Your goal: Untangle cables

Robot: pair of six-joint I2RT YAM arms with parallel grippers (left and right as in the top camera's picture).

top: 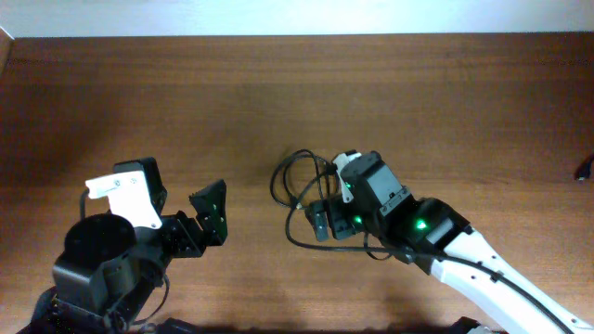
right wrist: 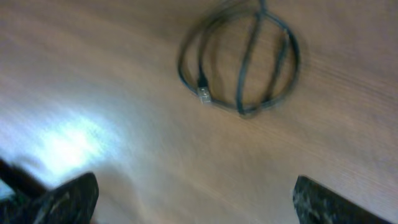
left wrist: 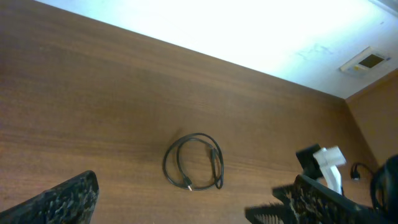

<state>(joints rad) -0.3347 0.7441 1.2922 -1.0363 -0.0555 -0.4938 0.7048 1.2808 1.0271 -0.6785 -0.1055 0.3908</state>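
Observation:
A thin black cable (top: 295,179) lies coiled in loose loops on the wooden table, one loop trailing under my right gripper. It also shows in the left wrist view (left wrist: 193,163) with a metal-tipped plug inside the loop, and in the blurred right wrist view (right wrist: 239,62). My right gripper (top: 325,211) hovers at the coil's right side, open and empty, with its fingers wide apart in its wrist view (right wrist: 196,202). My left gripper (top: 210,215) is open and empty, well left of the coil, which lies ahead of its fingers (left wrist: 193,208).
The brown wooden table (top: 186,102) fills the view. A small black plug end (top: 585,172) lies at the far right edge; it shows faintly in the left wrist view (left wrist: 356,171). A white wall borders the table's far side.

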